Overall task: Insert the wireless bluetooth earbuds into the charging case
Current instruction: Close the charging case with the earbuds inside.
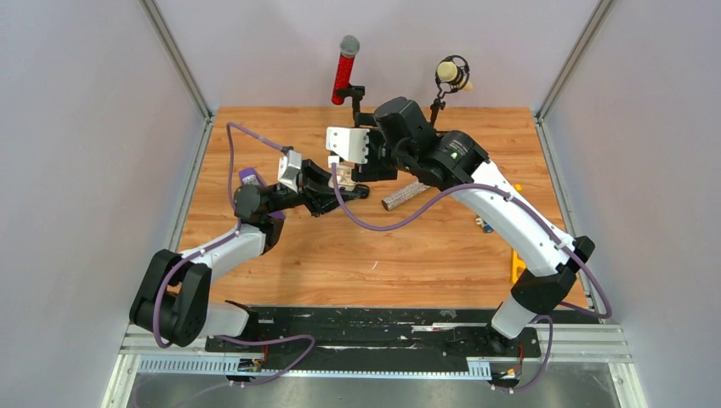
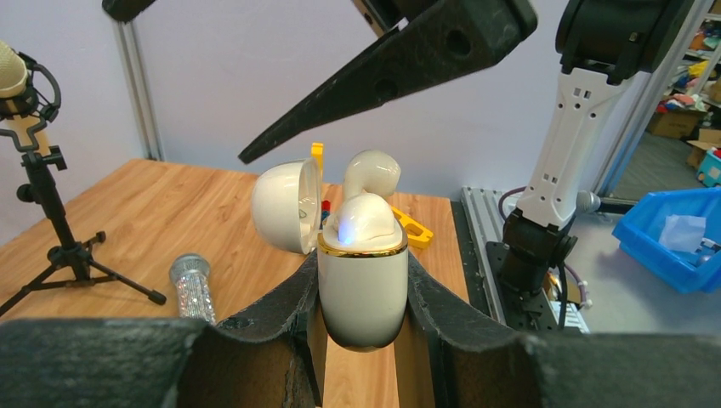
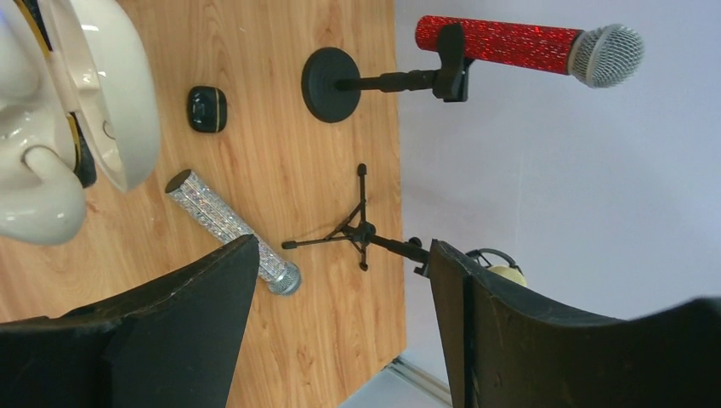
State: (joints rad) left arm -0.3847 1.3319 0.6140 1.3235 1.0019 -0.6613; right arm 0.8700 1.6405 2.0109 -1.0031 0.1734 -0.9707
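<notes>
**Open case held aloft, buds at its mouth**

The left gripper (image 2: 361, 270) is clamped on the cream charging case (image 2: 361, 302), up off the counter (image 2: 153, 212), its lid (image 2: 285, 204) swung open. One earbud (image 2: 364, 223) sits in the case's mouth. A second earbud (image 2: 371, 174) stands higher behind it. The right gripper (image 3: 340, 272) hangs close by, jaws spread wide.

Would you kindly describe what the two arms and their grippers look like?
Both arms have white link shells with black joints and bases: left arm, right arm. A purple cable loops along each. The right arm shows a small green light near its wrist. The left gripper and right gripper have matte black, wedge-shaped fingers.
</notes>
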